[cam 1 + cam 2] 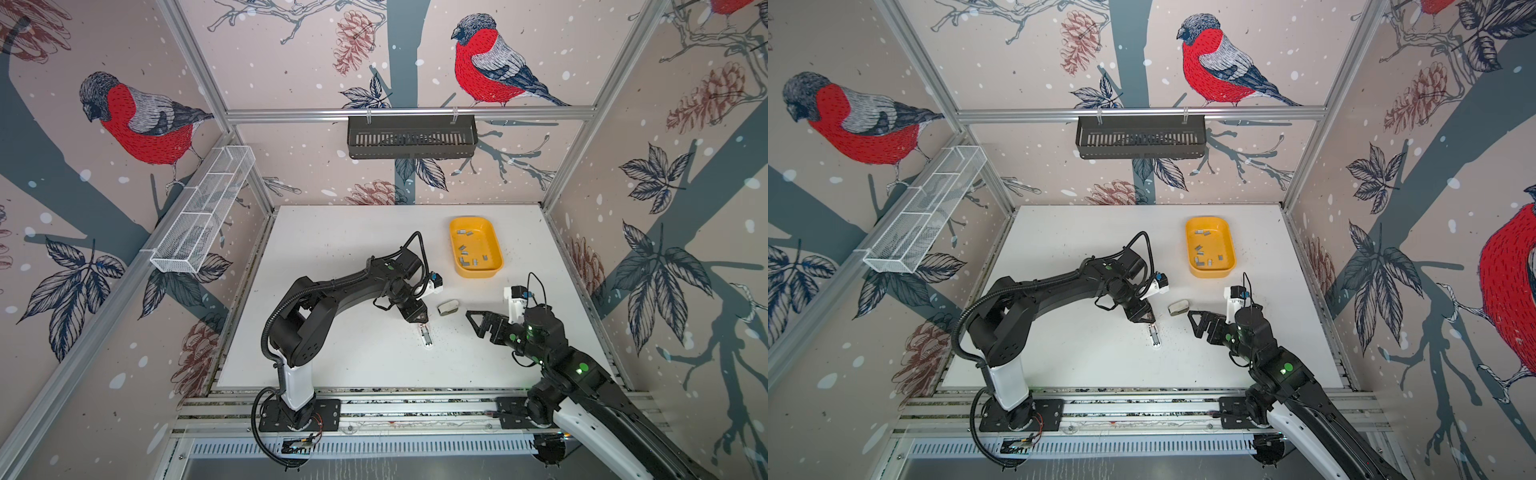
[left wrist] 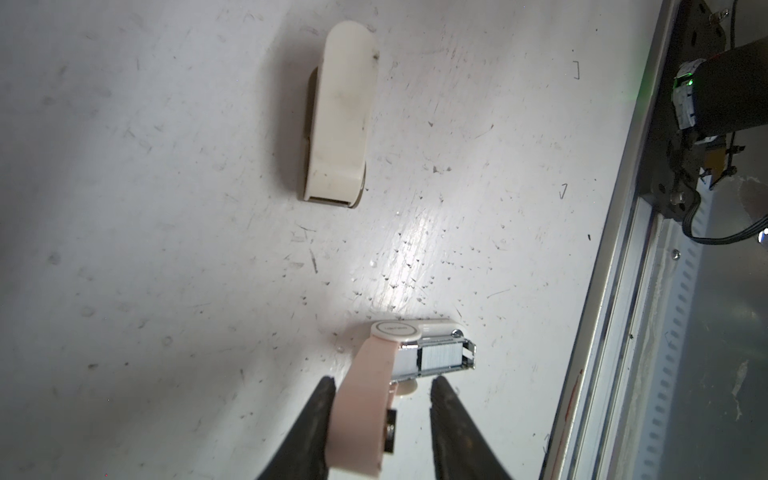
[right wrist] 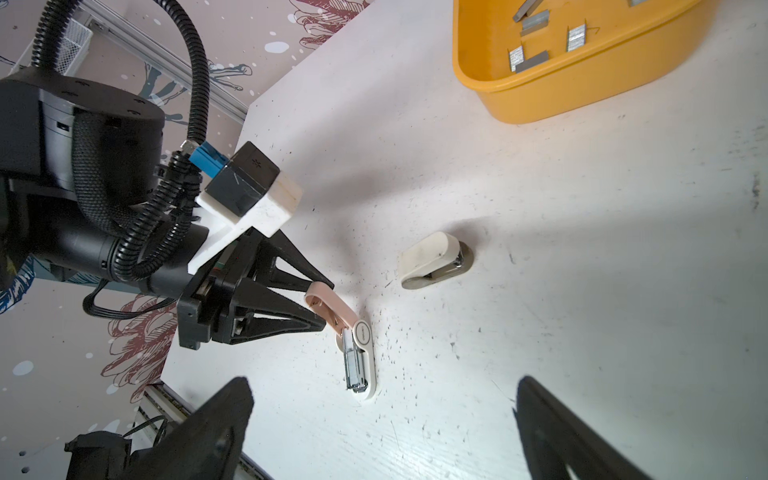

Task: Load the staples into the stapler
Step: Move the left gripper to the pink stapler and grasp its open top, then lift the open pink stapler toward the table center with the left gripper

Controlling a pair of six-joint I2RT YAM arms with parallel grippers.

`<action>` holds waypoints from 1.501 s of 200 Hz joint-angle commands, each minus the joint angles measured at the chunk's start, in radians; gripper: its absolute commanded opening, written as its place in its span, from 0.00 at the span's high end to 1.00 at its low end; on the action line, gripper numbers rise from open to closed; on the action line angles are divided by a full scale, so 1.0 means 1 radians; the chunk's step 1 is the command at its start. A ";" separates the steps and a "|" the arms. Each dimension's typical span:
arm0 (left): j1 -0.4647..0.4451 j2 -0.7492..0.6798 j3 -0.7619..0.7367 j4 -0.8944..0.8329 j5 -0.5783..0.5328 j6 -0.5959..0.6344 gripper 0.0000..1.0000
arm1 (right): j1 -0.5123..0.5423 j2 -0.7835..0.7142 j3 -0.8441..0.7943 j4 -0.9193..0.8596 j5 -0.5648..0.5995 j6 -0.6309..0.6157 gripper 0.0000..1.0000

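Note:
A small stapler lies open on the white table, its pink lid swung up off the white base. A grey staple strip sits in its metal channel. My left gripper straddles the pink lid: one finger rests against it, the other stands apart with a gap. More of the staples lie in the yellow tray. My right gripper hangs wide open right of the stapler, holding nothing.
A second, cream stapler lies closed between the two grippers, in front of the yellow tray. Small dark specks dot the table around the open stapler. An aluminium rail borders the table's near edge.

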 commanded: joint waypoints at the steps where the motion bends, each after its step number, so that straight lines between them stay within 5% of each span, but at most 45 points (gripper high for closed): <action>1: 0.000 -0.014 -0.014 -0.003 0.016 0.003 0.62 | -0.002 -0.003 -0.002 0.021 0.000 0.001 0.01; 98: 0.014 -0.075 -0.068 0.072 -0.018 -0.072 0.78 | -0.002 -0.009 -0.011 0.028 -0.004 0.004 0.01; 191: 0.119 -0.422 -0.407 0.271 -0.247 -0.436 0.80 | -0.003 -0.003 -0.029 0.065 -0.018 0.003 0.01; 300: 0.132 -0.609 -0.635 0.405 -0.422 -0.838 0.80 | -0.005 0.032 -0.028 0.097 -0.035 -0.004 0.01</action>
